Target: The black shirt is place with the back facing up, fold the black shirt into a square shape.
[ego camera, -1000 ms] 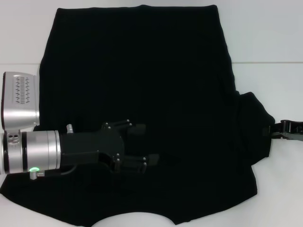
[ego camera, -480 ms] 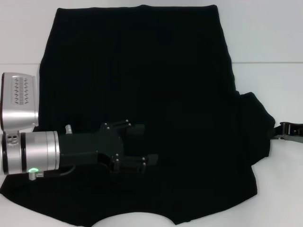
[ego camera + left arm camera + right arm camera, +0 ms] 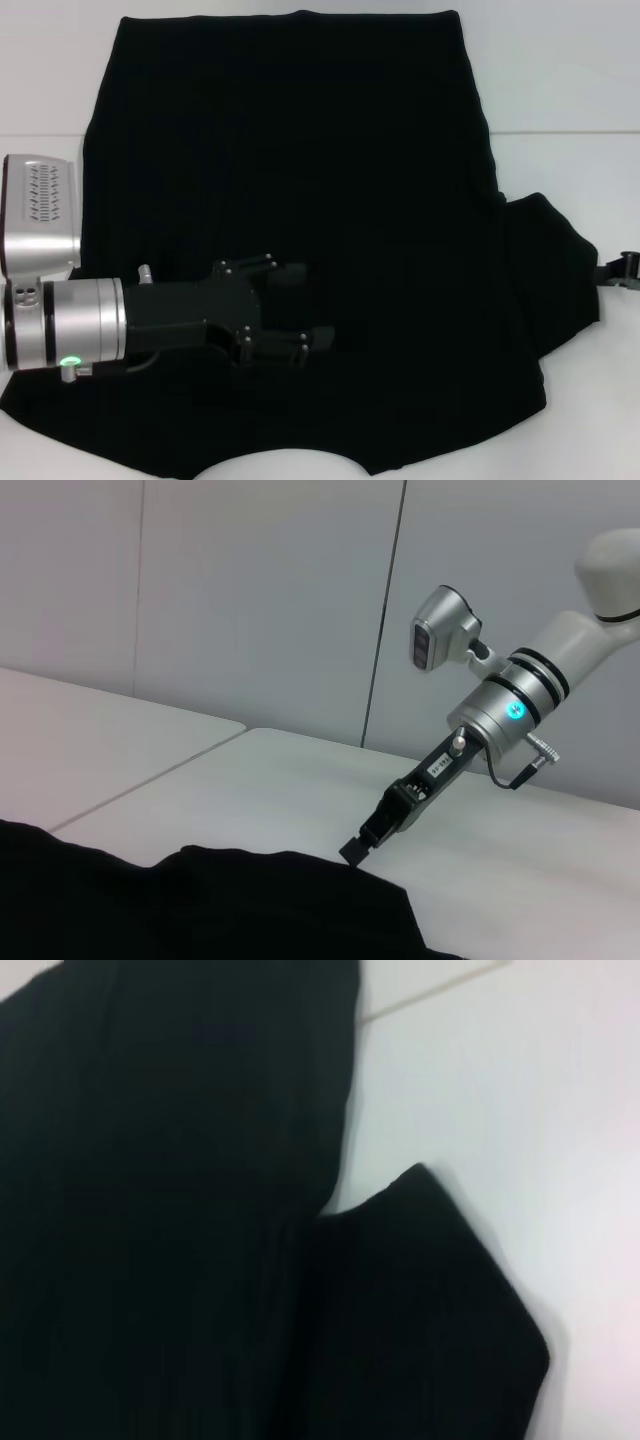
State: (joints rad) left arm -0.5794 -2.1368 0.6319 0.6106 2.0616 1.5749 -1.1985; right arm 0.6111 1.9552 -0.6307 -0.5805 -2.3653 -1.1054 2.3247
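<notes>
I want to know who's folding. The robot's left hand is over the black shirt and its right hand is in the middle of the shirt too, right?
Not quite. The left hand is over the black shirt, but the head view shows the right hand at the shirt's sleeve edge.

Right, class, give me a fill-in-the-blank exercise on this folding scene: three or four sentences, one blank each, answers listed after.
1. The black shirt lies spread on a table whose colour is ____.
2. The gripper hovering over the shirt's body is the ____ gripper.
3. Its fingers are ____, holding nothing.
4. The right gripper sits at the edge of the shirt's right ____.

Missing words: white; left; open; sleeve
</notes>
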